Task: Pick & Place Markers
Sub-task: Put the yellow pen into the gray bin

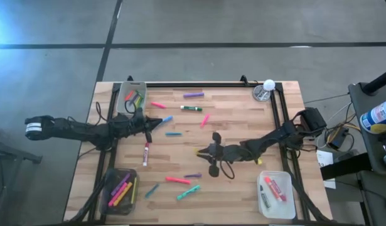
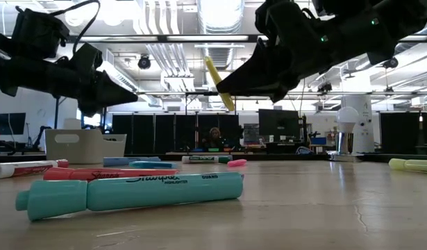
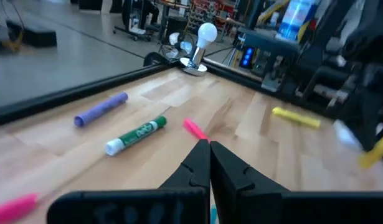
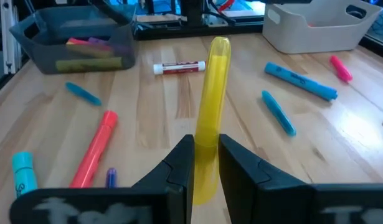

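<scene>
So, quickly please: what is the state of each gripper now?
Left gripper: closed, holding nothing, above the table.
Right gripper: closed on a yellow marker, lifted off the table.

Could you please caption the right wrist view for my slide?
Right gripper shut on a yellow marker above the marker-strewn table.

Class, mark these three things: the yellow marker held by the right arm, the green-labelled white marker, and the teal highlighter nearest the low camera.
yellow marker (image 4: pixel 216 81), right wrist view, mid-barrel.
green-labelled white marker (image 3: pixel 138 134), left wrist view, green label.
teal highlighter (image 2: pixel 164 191), low view, printed barrel.
</scene>
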You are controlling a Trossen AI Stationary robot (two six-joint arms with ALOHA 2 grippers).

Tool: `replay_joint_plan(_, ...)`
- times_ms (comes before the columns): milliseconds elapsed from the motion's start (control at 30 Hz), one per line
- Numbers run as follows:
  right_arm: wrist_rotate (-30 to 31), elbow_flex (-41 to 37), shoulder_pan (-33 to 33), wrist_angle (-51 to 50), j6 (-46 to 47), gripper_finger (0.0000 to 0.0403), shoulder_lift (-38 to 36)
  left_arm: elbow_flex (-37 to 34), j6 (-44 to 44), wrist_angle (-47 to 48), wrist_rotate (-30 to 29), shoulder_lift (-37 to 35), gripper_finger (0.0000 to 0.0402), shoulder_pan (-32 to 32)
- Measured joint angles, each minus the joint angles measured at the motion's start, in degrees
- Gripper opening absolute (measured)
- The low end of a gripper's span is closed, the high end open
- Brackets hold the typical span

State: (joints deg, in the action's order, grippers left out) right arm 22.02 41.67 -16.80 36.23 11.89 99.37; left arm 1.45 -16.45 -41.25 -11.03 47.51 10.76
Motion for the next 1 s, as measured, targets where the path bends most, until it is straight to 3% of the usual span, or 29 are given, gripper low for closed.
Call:
replay_joint_plan(867, 0.0, 0.1, 0.1, 0.2, -0.3, 0.0056, -0.1, 0.9, -3.0, 1.1, 1.0, 0.2, 0.0006, 0.0)
replay_joint_plan(1000, 0.0, 0.1, 0.1, 0.2, -0.4, 0.0056, -0.1, 0.9, -3.0, 1.2, 0.3, 0.2, 0.0027, 0.0)
